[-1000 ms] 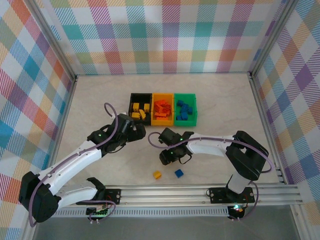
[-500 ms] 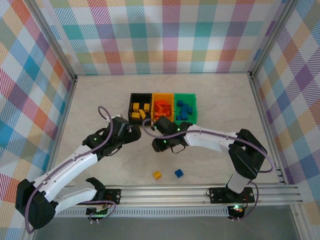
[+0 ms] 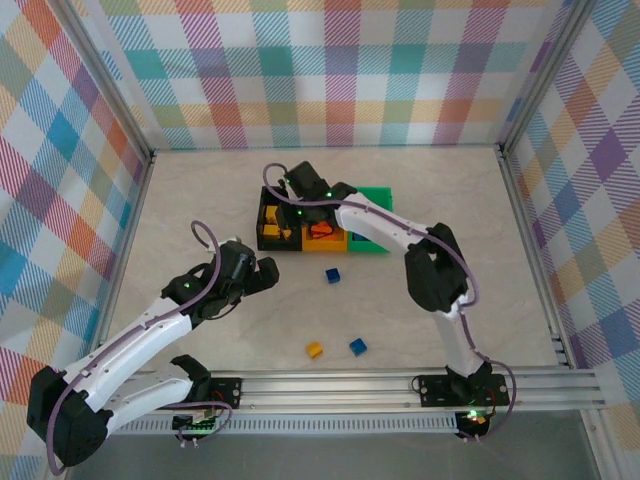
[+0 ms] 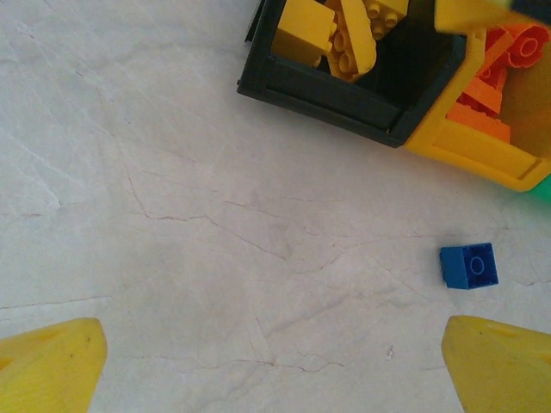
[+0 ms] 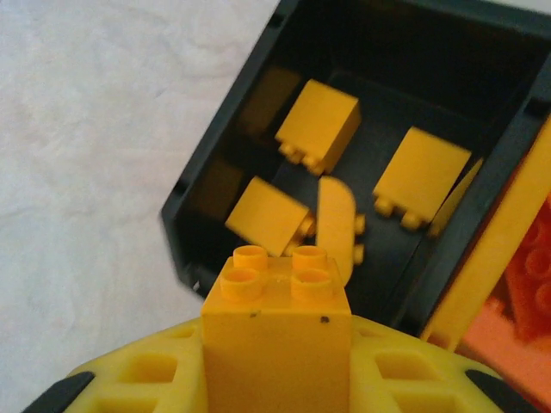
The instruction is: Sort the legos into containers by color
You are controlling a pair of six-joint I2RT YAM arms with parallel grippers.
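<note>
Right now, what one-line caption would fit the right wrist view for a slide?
Right gripper shut on a yellow lego at the rim of the black bin, with more yellow legos inside.

Place: I am working inside a robot lab's test cell, not a lived-in room.
Walls: plaid printed panels are boxing me in at the back and on both sides.
Frame: bare aluminium posts are running up the corners.
Table: a pale marbled table is forming the cell's floor.
Mounting: my two arms are standing on a slotted aluminium rail at the near edge.
Wiring: purple cables are looping openly along my arms.
Props: the legos and the containers, all bright plastic, are sitting on the table.
</note>
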